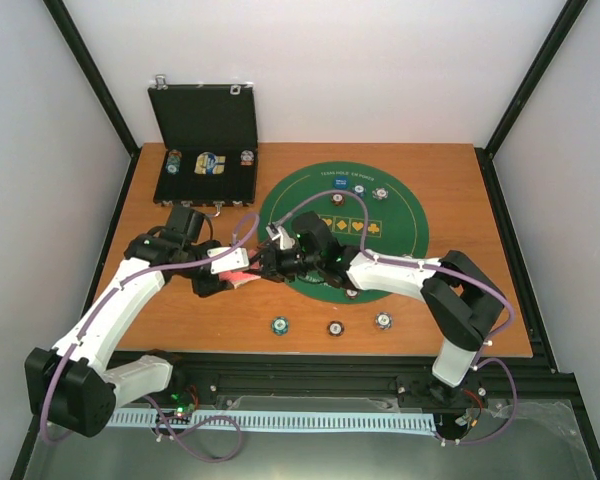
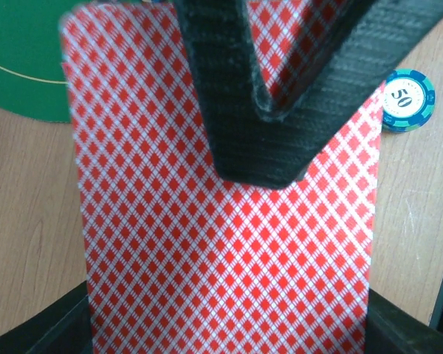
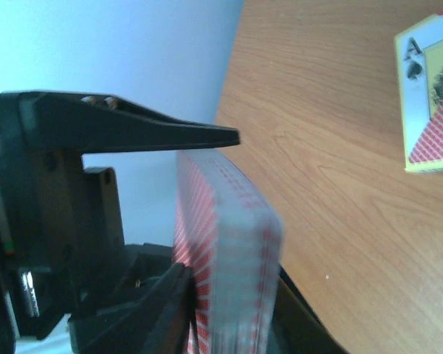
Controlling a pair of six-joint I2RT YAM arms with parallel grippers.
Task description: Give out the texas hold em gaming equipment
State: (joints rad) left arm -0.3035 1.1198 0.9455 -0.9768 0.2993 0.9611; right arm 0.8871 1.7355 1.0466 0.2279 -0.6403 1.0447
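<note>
Just off the left rim of the green felt mat [image 1: 400,235], above the bare wood of the table [image 1: 460,200], the two arms meet over the deck of red-backed cards [image 2: 207,258]. The left jaws are clamped on the deck. In the left wrist view their black tips show at both lower corners, with the cards spanning between them and the patterned back facing up.

The right jaws stand part-way apart at the deck's free end. In the right wrist view one finger [image 3: 155,129] sits clear of the stack with pale wall showing through the gap. The other finger lies low beside the red face, and I cannot tell whether it touches. As far as I can see, they hold nothing.

I'd judge the deck light but treacherous. The cards are thin and glossy, firm as a block only while squeezed flat, and ready to fan or slide out if pinched by one corner. A single card will bend easily. The best hold looks like the far short end, where nothing covers it, taking only the top card between the fingertips and drawing it along its length.

A teal fifty chip [image 2: 407,99] lies on the wood just beside the deck, and more chips [image 1: 335,328] sit along the near edge.
</note>
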